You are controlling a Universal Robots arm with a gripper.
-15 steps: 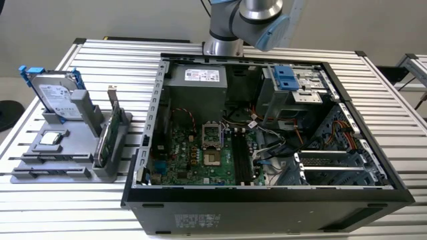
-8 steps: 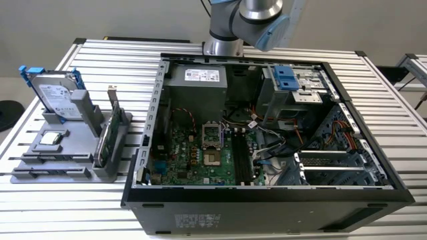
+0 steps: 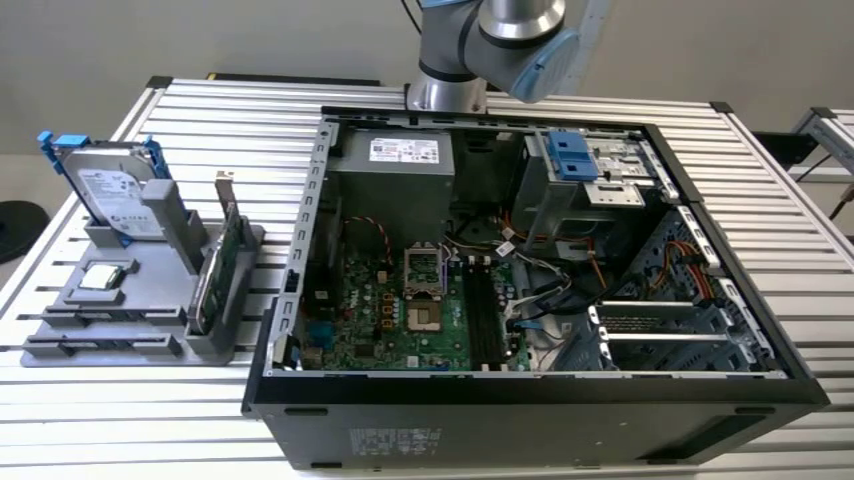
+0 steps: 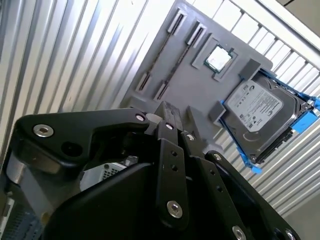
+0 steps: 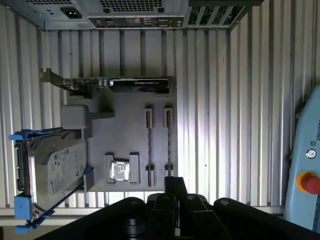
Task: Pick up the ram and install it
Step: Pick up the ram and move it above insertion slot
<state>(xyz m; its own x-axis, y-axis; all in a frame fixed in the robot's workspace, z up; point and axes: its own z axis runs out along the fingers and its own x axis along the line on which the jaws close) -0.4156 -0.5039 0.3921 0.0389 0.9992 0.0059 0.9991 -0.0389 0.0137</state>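
Note:
Two thin dark sticks, the ram (image 5: 148,142), stand edge-on side by side in slots of a grey holder (image 5: 125,135) on the slatted table; in the second wrist view the ram (image 4: 167,50) shows as narrow dark lines. My gripper (image 5: 175,184) hangs above the holder's edge near the ends of those slots, apart from the sticks. In the second wrist view the gripper (image 4: 167,112) has its black fingers pressed together with nothing between them. The open computer case (image 3: 534,390) lies on the exterior view's right, with long black memory slots (image 3: 483,310) on its green motherboard.
The holder (image 3: 134,330) also carries a silver hard drive with blue rails (image 3: 114,195), an upright green card (image 3: 220,265) and a small square chip (image 3: 104,277). The arm's base (image 3: 447,95) stands behind the case. A red button (image 5: 310,182) sits on a blue control pendant on the table.

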